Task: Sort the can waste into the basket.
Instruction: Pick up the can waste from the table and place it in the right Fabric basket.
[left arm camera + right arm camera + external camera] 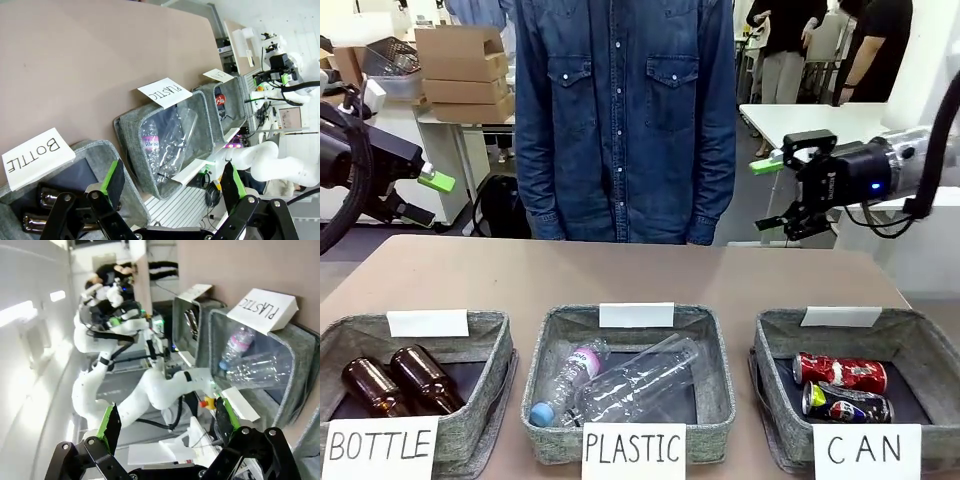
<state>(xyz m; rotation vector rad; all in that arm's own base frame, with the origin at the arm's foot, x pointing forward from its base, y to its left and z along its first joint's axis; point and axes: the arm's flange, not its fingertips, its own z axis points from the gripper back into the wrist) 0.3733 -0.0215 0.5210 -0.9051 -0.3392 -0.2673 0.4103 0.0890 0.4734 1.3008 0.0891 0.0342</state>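
Observation:
The grey basket point(932, 348) signed "CAN" stands at the front right of the table. Inside it lie two pieces of can waste side by side: a shiny red can point(840, 372) and, nearer the sign, a dark can point(847, 404) with a red-white-blue logo. The left wrist view shows the same basket point(211, 111) far off, with the red can point(220, 100) in it. My right gripper point(768, 195) hangs open above the table's far right edge, well behind the basket, its jaws point(166, 420) empty. At the far left my left gripper point(428, 197) is open and empty too point(172, 182).
A basket signed "PLASTIC" point(542, 345) with clear bottles stands at front centre. Another signed "BOTTLE" point(496, 340) holds two brown bottles at front left. A person in a denim shirt point(625, 120) stands at the far side. The brown tabletop point(620, 270) behind the baskets is bare.

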